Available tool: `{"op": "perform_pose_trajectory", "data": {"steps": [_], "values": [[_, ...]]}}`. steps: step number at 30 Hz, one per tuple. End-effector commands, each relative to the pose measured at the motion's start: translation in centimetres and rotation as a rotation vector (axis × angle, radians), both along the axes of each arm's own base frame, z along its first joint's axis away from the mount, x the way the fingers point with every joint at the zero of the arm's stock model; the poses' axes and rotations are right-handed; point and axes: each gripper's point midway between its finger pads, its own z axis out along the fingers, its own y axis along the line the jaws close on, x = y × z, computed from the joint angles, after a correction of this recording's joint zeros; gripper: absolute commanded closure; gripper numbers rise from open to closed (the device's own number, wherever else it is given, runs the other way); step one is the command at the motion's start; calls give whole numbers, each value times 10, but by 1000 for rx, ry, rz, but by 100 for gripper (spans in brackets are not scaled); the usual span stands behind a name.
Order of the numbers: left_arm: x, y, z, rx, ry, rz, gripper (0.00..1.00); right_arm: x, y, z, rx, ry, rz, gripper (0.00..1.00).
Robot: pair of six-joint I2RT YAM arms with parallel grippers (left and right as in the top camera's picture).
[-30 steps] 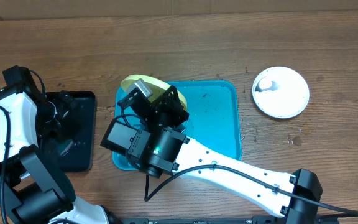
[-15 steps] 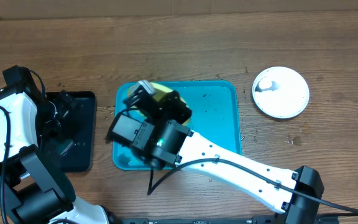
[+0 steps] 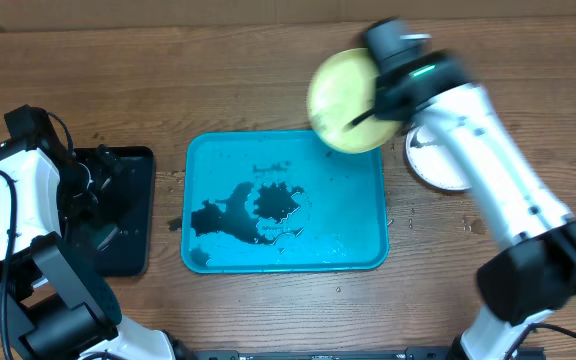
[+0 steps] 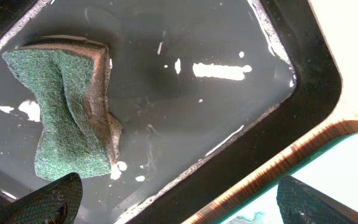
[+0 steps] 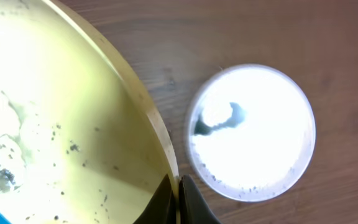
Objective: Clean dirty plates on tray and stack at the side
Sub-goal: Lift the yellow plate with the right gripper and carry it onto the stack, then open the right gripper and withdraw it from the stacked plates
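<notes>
Right fingers (image 5: 196, 210) pinched on yellow-green plate (image 5: 55, 112) rim, white plate (image 5: 253, 130) beside, left fingers (image 4: 48, 199) spread wide over sponge (image 4: 67, 112)

left gripper (image 4: 182, 200): jaws spread wide | right gripper (image 5: 179, 199): clamped tight, pointing down

Brown wooden counter under even overhead light

The counter (image 3: 268, 70) fills nearly the whole overhead view: mid-brown boards with the grain running left to right, darker streaks and a few knots. Along its far edge runs a paler tan strip (image 3: 268, 8); whether that is a wall or board behind the counter cannot be told. Small wet specks (image 3: 473, 225) dot the wood toward the right. In the right wrist view the same wood (image 5: 260, 31) looks darker and reddish, its fine grain blurred. In the left wrist view a narrow band of it (image 4: 278, 169) shows orange-brown. Light falls evenly from above, and the shadows are soft.
</notes>
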Motion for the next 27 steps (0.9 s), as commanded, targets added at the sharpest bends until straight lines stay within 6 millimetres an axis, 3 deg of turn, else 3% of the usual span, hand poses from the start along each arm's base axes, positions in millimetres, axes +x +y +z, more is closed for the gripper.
{"op": "perform_pose_trajectory", "data": {"steps": [1,4,7,11,18,19,21,22,27], "values": [[4,4,3,-1,-12,10,0,-2,-41,19,374,32,-121,96],[4,4,3,-1,-12,10,0,-13,-108,5,392,78,-293,96],[4,4,3,-1,-13,10,0,-28,-155,-13,400,117,-425,96],[4,4,3,-1,-12,10,0,-41,-192,-41,408,132,-523,96],[4,4,3,-1,-12,10,0,-46,-194,-97,433,142,-568,96],[4,4,3,-1,-12,10,0,-46,-192,-102,443,142,-565,93],[4,4,3,-1,-12,10,0,-49,-188,-108,459,156,-562,72],[4,4,3,-1,-12,10,0,-52,-186,-110,466,169,-562,67],[4,4,3,-1,-13,10,0,-61,-166,-108,562,225,-531,66]]}}
